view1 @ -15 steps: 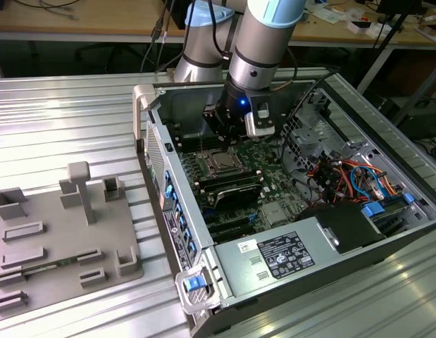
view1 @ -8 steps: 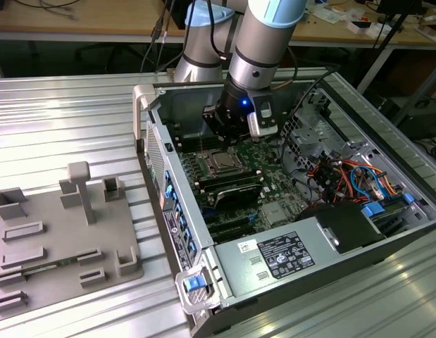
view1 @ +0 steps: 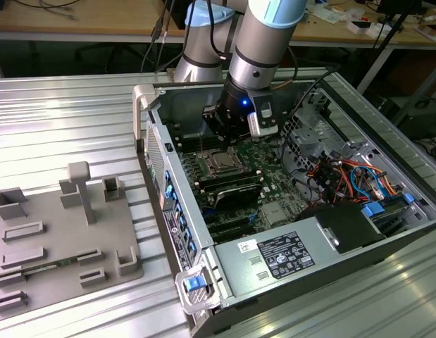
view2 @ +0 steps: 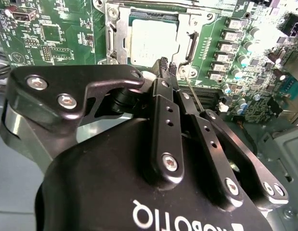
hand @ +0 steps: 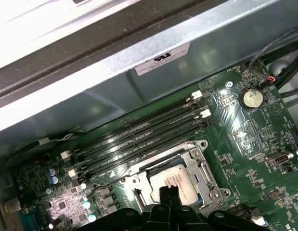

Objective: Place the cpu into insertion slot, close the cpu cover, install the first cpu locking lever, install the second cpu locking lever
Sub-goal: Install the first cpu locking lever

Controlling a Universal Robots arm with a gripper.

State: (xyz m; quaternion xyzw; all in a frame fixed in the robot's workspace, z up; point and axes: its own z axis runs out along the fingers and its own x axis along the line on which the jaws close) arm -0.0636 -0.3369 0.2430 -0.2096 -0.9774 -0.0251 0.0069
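The cpu (hand: 180, 179) lies flat in the insertion slot (view1: 221, 163), its silvery face (view2: 152, 39) showing through the cut-out of the cpu cover (hand: 208, 168). The cover (view2: 115, 41) lies down flat around the chip. My gripper (view2: 167, 68) is shut, and its black fingertips (hand: 168, 194) hover at the socket's edge, just over the rim of the cover. A thin wire locking lever (view2: 193, 95) runs right beside the fingers. In the exterior view my gripper (view1: 227, 137) hangs directly above the socket inside the open computer case.
Long black memory slots (hand: 139, 137) lie beside the socket, with the grey case wall (hand: 139, 91) behind them. A coin battery (hand: 251, 98) sits on the green board. Cables (view1: 344, 176) and a power supply (view1: 274, 257) crowd the case. A grey fixture tray (view1: 55, 239) lies at the exterior view's left.
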